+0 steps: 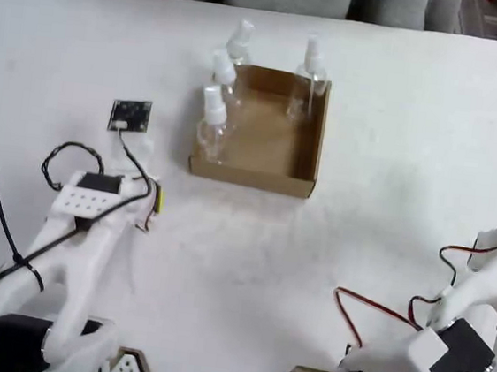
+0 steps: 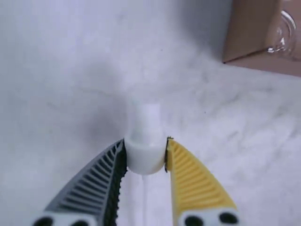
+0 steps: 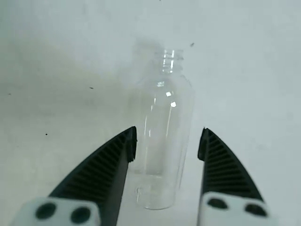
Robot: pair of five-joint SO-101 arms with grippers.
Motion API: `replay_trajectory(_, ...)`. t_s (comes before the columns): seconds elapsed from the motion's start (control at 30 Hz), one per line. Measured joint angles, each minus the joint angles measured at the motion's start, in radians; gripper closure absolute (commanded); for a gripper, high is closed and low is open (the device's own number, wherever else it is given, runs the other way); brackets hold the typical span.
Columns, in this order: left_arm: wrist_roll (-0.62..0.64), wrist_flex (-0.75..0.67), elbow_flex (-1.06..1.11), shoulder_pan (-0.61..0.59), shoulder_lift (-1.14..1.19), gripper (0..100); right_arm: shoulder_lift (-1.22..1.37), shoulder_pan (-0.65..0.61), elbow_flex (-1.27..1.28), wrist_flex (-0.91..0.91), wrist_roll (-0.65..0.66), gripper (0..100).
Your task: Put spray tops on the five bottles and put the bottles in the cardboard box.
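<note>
Within left claw (image 2: 146,141), white spray top (image 2: 145,157), rounded, pinched tight

Brown cardboard box (image 1: 251,178), open top, sits mid-table toward the far side. Four clear bottles stand upright inside, each with a white spray top on: three in a row along one side wall (image 1: 212,127) (image 1: 225,81) (image 1: 239,43), and one in the opposite far corner (image 1: 310,79). A loose white spray top (image 2: 145,148) is pinched in the left gripper (image 2: 145,153) over the table. The fifth bottle (image 3: 164,136), clear with a bare threaded neck, lies on the table between the spread fingers of the right gripper (image 3: 167,141).
</note>
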Motion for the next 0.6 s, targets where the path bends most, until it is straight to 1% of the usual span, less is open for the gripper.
replay_trajectory(0.1,0.000,0.000,0.000,0.000,0.000,98,0.000,0.000,0.000,0.000,0.000,77.6)
replay_trajectory(0.23,-0.002,0.000,0.000,0.000,0.000,98,0.000,-0.025,-0.015,0.028,0.026,77.6)
replay_trajectory(0.4,-0.002,0.000,0.000,0.000,0.000,98,0.005,-0.026,-0.046,0.044,0.026,77.5)
replay_trajectory(0.6,-0.002,0.000,0.000,0.000,0.000,98,0.095,-0.026,-0.061,0.044,0.026,77.4)
